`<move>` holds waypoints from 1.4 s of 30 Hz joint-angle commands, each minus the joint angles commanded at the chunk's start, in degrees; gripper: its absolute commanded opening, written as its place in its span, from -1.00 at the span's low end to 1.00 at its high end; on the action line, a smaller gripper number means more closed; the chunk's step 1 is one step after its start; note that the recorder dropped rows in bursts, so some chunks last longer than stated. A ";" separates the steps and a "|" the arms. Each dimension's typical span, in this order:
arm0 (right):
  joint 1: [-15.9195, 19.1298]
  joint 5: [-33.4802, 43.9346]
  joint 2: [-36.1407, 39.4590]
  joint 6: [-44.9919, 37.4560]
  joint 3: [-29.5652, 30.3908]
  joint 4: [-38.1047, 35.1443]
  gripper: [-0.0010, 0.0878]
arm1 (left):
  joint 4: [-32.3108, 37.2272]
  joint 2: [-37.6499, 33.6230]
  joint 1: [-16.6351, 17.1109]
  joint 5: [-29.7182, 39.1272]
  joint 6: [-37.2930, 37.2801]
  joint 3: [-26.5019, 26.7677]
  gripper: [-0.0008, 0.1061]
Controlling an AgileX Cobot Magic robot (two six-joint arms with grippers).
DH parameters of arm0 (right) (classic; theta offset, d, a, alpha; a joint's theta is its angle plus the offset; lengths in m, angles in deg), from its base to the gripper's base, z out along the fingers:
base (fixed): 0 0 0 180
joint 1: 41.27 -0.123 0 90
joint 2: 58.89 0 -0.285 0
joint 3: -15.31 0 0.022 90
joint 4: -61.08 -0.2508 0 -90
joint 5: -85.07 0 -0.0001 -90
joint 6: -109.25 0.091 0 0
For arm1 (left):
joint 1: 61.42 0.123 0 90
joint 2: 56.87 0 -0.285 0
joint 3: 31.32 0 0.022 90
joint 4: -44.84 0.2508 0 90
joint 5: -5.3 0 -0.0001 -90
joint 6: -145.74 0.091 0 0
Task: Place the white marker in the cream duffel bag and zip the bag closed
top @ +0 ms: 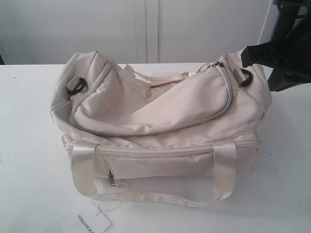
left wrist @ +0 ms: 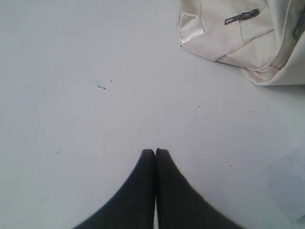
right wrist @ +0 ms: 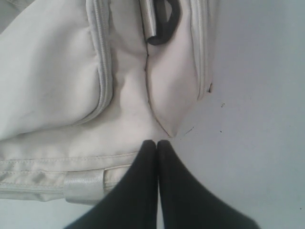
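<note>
The cream duffel bag (top: 160, 126) lies in the middle of the white table, its curved top zipper (top: 194, 121) drawn shut round the top flap. The white marker is out of view. My right gripper (right wrist: 157, 141) is shut with nothing between its fingers and hangs above the bag's right end (right wrist: 143, 86), close to a black ring (right wrist: 164, 24). In the exterior view only part of the right arm (top: 284, 53) shows, at the upper right. My left gripper (left wrist: 155, 150) is shut and empty over bare table, well apart from the bag's corner (left wrist: 248, 43).
A flat white paper tag (top: 90, 222) with black lettering lies on the table in front of the bag, tied to it by a thin string. The front pocket's zip pull (top: 112, 180) hangs near the left handle strap (top: 82, 165). A white wall stands behind.
</note>
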State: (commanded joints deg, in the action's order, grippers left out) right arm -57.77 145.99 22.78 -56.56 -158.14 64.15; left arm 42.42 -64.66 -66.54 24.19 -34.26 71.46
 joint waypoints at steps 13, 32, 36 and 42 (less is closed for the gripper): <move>0.00 0.00 0.00 0.00 0.00 0.00 -0.98 | 0.00 0.00 0.00 0.00 0.00 0.00 -0.99; 0.00 0.03 -0.96 0.00 0.00 -0.27 -0.98 | 0.00 0.00 0.00 0.00 0.00 0.00 -0.99; 0.00 -0.89 -2.54 -6.65 0.00 2.51 -0.98 | 0.00 0.00 0.00 0.00 0.00 0.00 -0.99; 0.00 -3.70 -6.77 -11.70 0.89 8.45 -0.98 | 0.00 0.00 0.00 0.00 0.00 0.00 -0.99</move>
State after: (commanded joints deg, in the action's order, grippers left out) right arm -57.77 142.29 16.01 -68.26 -157.26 72.60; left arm 42.42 -64.66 -66.54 24.19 -34.26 71.46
